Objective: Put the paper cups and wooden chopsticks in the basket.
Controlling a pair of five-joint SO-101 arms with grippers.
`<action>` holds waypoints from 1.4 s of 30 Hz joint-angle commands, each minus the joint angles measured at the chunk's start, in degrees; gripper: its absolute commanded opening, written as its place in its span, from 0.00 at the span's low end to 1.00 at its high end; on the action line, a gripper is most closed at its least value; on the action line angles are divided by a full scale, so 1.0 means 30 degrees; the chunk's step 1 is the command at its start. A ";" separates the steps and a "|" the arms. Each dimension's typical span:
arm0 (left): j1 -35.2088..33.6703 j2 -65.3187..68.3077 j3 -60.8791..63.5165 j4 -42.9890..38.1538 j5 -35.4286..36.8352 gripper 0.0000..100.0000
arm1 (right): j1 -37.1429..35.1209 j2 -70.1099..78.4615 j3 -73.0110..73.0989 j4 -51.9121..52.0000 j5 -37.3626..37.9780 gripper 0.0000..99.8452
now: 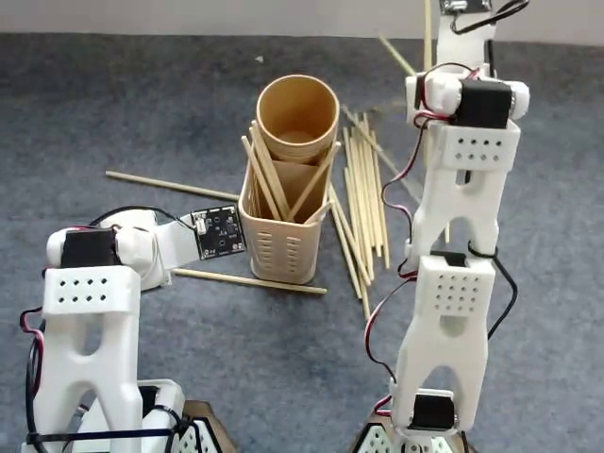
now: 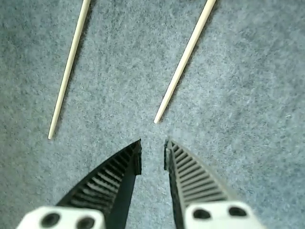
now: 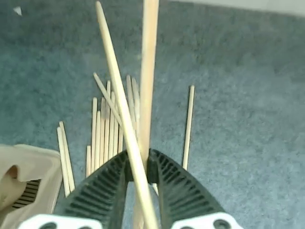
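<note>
A beige slotted basket (image 1: 280, 247) stands mid-table with a paper cup (image 1: 297, 115) and several wooden chopsticks in it. My right gripper (image 3: 139, 167) is shut on two chopsticks (image 3: 148, 71) that cross between its fingers, held above the loose chopstick pile (image 3: 110, 125). The same held chopsticks (image 1: 427, 33) poke out past the arm at the back right. My left gripper (image 2: 152, 149) hovers part open well above the carpet, its tips close to the end of one chopstick (image 2: 185, 59). A second chopstick (image 2: 69, 67) lies beside that one.
A bundle of loose chopsticks (image 1: 363, 203) lies on the grey carpet right of the basket. One chopstick (image 1: 170, 186) lies to the basket's left and another (image 1: 250, 280) at its front. A corner of the basket (image 3: 24, 164) is close beside the right gripper.
</note>
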 commanded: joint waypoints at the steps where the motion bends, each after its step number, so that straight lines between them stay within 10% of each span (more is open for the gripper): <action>1: -0.0132 -0.0454 -0.0044 -0.0059 -0.0996 0.12 | 0.0132 -0.3238 -0.2799 0.0190 -0.0117 0.00; 20: -0.0132 -0.0454 -0.0073 -0.0205 -0.0440 0.12 | -0.5582 -1.4344 0.8542 -0.6256 -0.2813 0.00; 32: -0.0103 -0.0396 0.0337 -0.1875 0.0410 0.12 | -0.7341 -1.8916 0.6755 -0.2300 -0.2110 0.00; 38: -0.0073 -0.0425 0.1919 -0.3370 0.0440 0.12 | -0.7458 -2.0791 1.5546 -0.0103 -0.1612 0.00; 42: -0.0073 -0.0425 0.2681 -0.3429 0.0381 0.12 | -0.7927 -2.2256 2.0967 -0.4908 -0.1758 0.00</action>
